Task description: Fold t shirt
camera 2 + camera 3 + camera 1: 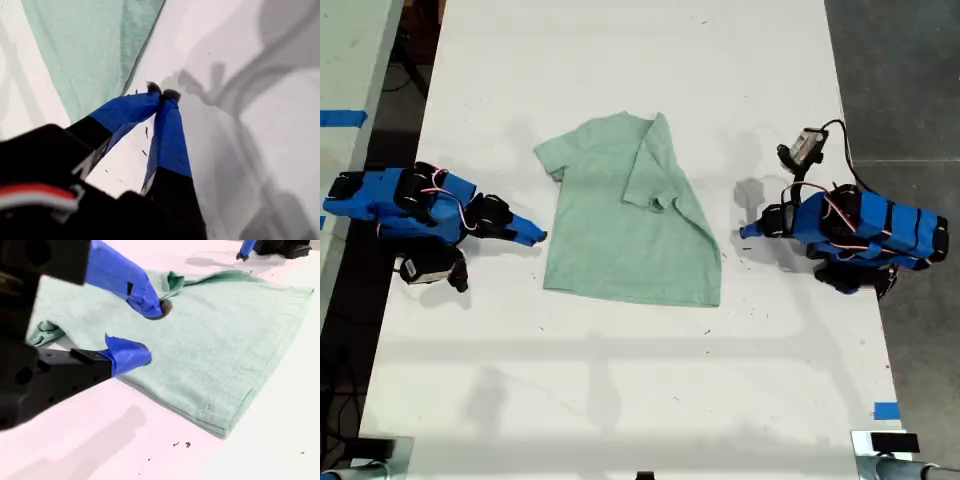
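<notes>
While its hem faces the table's (620,400) near edge, the t shirt (620,230) lies mid-table, long axis near-to-far, one side folded inward; bare table surrounds it. At opposite side edges, my second gripper (538,238) is parted, empty, just beside the cloth, and my first gripper (745,232) is clenched, empty, clear of it

My first gripper (162,93) is closed, my second gripper (150,332) parted.

The t shirt (620,225) is plain pale mint green, no print. The bench (620,390) is white. Both arms are blue with black parts.
</notes>
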Tool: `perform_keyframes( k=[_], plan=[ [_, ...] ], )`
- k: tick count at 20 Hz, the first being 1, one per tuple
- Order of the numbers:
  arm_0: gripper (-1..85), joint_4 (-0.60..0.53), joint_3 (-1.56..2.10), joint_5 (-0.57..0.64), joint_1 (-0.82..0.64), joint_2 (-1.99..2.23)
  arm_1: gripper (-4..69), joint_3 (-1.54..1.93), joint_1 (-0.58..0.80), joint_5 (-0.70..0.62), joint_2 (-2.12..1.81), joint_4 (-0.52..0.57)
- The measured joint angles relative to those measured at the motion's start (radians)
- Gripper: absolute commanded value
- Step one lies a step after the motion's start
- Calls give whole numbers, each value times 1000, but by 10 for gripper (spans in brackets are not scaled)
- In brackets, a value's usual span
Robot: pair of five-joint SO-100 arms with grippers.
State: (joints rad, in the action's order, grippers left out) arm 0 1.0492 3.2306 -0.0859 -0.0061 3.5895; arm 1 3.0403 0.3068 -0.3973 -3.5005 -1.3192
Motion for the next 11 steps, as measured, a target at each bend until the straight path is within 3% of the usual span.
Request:
perform_keyframes(
  k=[6, 8, 9, 11],
  plan=[
    [126, 0, 0, -5, -74, 0, 10, 0, 0, 0, 0, 0],
    [225, 0, -11, -66, -87, 6, 10, 0, 0, 0, 0, 0],
    [201, 0, -20, -144, -83, 8, 10, 0, 0, 0, 0, 0],
    [48, -5, -23, -222, -54, 8, 10, 0, 0, 0, 0, 0]
  ],
)
